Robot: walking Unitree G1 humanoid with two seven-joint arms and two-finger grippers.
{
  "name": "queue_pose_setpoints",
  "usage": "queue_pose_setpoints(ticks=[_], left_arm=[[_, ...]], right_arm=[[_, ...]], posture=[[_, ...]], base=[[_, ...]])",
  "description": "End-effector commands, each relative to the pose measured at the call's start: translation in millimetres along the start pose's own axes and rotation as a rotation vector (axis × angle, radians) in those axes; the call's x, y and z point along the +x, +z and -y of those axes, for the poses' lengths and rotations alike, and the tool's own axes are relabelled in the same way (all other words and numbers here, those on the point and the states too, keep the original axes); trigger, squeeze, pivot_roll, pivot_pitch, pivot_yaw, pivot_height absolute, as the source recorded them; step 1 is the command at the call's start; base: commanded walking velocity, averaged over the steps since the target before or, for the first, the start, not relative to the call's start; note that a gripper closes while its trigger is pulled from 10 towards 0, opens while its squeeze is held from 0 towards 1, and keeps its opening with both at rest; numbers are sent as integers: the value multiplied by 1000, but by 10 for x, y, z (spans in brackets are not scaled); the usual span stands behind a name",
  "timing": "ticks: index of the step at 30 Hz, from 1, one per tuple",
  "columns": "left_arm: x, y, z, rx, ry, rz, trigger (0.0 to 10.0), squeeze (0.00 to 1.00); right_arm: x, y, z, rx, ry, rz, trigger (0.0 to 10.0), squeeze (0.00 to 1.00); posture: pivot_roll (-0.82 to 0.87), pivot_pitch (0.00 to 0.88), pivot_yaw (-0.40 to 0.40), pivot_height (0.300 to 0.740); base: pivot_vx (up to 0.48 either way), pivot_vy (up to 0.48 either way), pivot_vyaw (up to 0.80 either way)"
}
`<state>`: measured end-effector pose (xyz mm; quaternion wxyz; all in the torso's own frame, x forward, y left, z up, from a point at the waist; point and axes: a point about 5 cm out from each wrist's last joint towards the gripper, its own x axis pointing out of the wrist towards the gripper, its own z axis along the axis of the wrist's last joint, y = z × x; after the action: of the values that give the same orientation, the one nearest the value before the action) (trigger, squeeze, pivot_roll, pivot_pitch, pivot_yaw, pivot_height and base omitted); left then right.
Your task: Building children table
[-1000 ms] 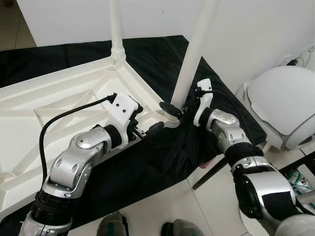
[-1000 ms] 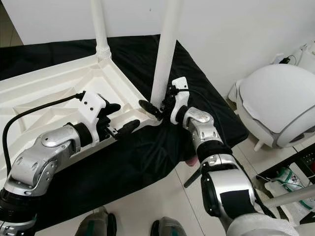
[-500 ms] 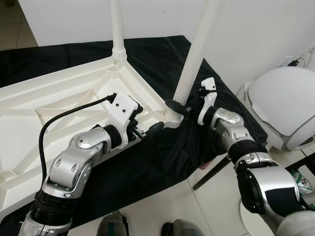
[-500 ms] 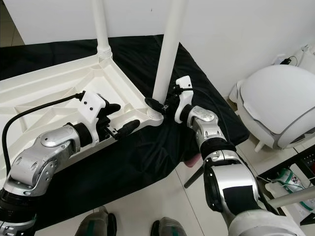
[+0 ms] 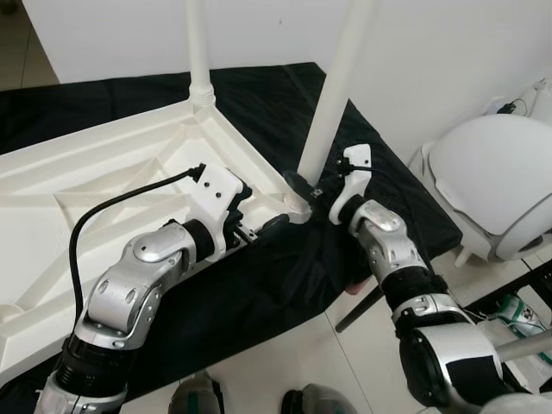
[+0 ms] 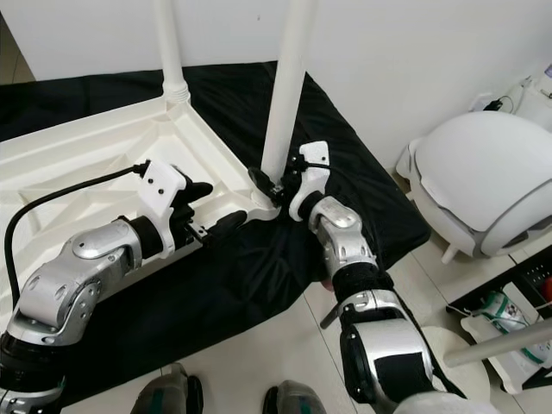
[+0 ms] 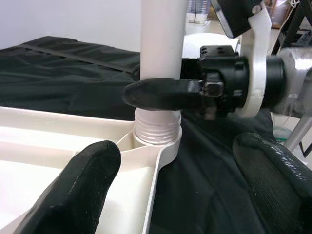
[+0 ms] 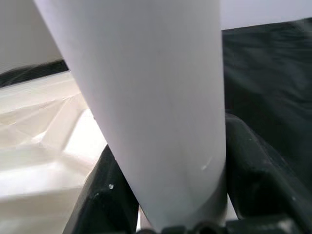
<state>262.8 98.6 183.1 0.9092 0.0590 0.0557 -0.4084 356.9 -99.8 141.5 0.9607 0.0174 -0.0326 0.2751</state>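
White leg (image 5: pixel 332 95): we pinch it low in our right gripper (image 5: pixel 304 185), upright above its corner socket (image 7: pixel 156 139).
Left gripper (image 7: pixel 175 187): spread, just beside the tabletop (image 5: pixel 103 172) corner.

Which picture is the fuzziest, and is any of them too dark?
None is too dark. The right wrist view is fuzziest: the white leg is so close it looks soft, with dark fingers blurred beside it. In the left wrist view the near fingers are blurry but the leg's threaded end is sharp. The eye views are bright and clear.

No readable text, label or number anywhere.
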Motion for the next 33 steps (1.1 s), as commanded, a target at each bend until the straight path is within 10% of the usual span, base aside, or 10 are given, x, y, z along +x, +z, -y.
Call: queue_pose_setpoints(ticks=[1,9,17,19,20,21,33], left_arm=[[-1,-22,37,-10,-5,-11,10000,0],[15,-26,56,-11,-15,-12,10000,0],[19,-31,60,-12,-14,-11,10000,0],[21,-31,61,-11,-13,-10,10000,0],[22,-31,59,-11,-12,-10,10000,0],[24,-30,57,-10,-12,-9,10000,0],[41,-17,44,-6,-12,-3,10000,0]], right_arm=[[-22,-93,-15,56,-126,-34,10000,0],[10,-166,-216,147,-395,-37,10000,0],[33,-117,-405,139,-310,-33,10000,0],[18,-103,-403,135,-307,-29,10000,106],[9,-90,-407,151,-296,-18,10000,847],[4,-60,-406,141,-268,-4,10000,1000],[-109,69,-114,139,-106,32,10000,1000]], posture=[[13,8,-60,740],[17,0,-61,740],[19,0,-70,740],[18,0,-71,740],[16,0,-72,740],[16,0,-72,740],[5,0,-69,740]], base=[[0,0,0],[0,0,0],[0,0,0],[0,0,0],[0,0,0],[0,0,0],[0,0,0]])
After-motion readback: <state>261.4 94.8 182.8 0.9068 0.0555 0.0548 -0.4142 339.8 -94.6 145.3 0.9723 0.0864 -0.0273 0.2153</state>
